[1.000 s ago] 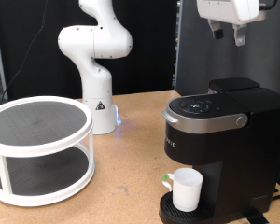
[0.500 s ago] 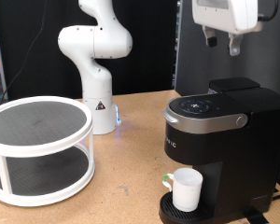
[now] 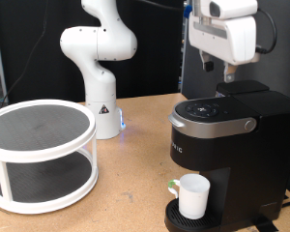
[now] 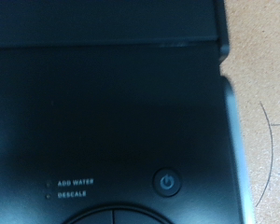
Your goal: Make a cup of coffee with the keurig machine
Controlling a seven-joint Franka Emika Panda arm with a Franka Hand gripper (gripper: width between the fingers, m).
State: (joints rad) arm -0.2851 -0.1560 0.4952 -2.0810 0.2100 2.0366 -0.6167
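Observation:
The keurig machine (image 3: 237, 155) stands at the exterior view's right, its lid down with the silver-grey handle (image 3: 218, 126) at the front. The white cup (image 3: 192, 196) stands upright on the drip tray under the spout. My gripper (image 3: 217, 70) hangs just above the back of the machine's top, fingers apart and empty. The wrist view shows no fingers, only the machine's black top (image 4: 103, 112) close up, with the power button (image 4: 168, 182) and the ADD WATER and DESCALE labels (image 4: 77, 189).
A white two-tier round rack (image 3: 39, 155) stands on the wooden table (image 3: 126, 193) at the exterior view's left. The arm's white base (image 3: 99, 77) is behind it. A black panel (image 3: 193, 58) rises behind the machine.
My gripper has come down and moved to the exterior view's left, from the top right corner to just above the machine. The cup and the machine have not moved.

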